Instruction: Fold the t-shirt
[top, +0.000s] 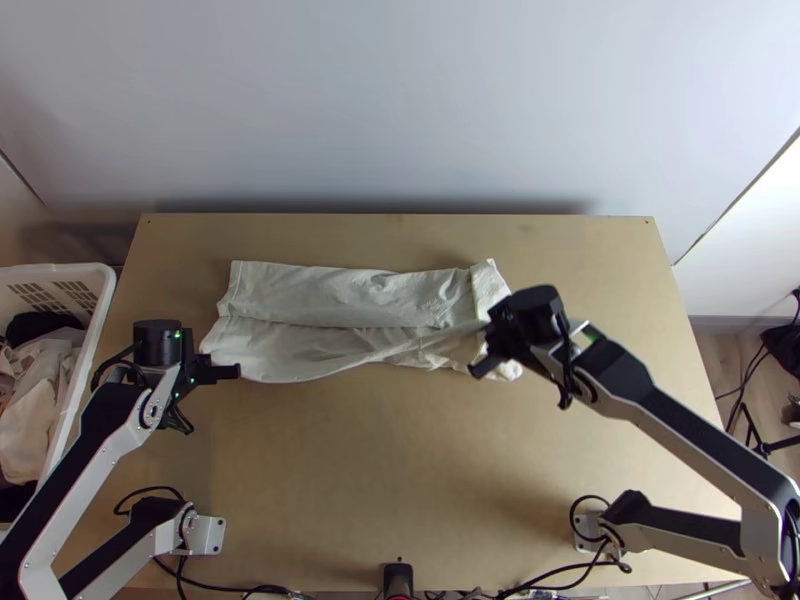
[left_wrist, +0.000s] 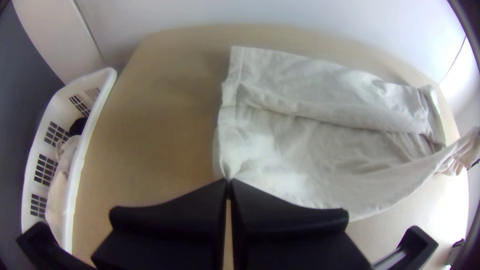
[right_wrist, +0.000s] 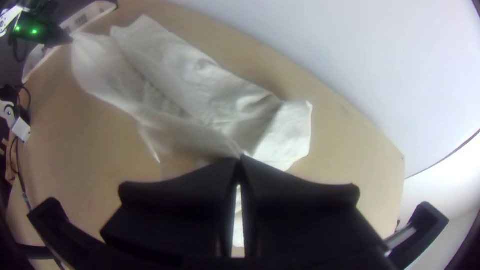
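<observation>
T-shirt (top: 300, 282) on far half of desk (top: 400, 480), left end effector (left_wrist: 229, 181) and right end effector (right_wrist: 240, 159) each pinching it. Grips look shallow, probably; uneven pull could slip one, skewing the fold.

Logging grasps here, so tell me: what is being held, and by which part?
The t-shirt, by its raised near edge: the left gripper pinches it near the left end, the right gripper toward the right end.
</observation>
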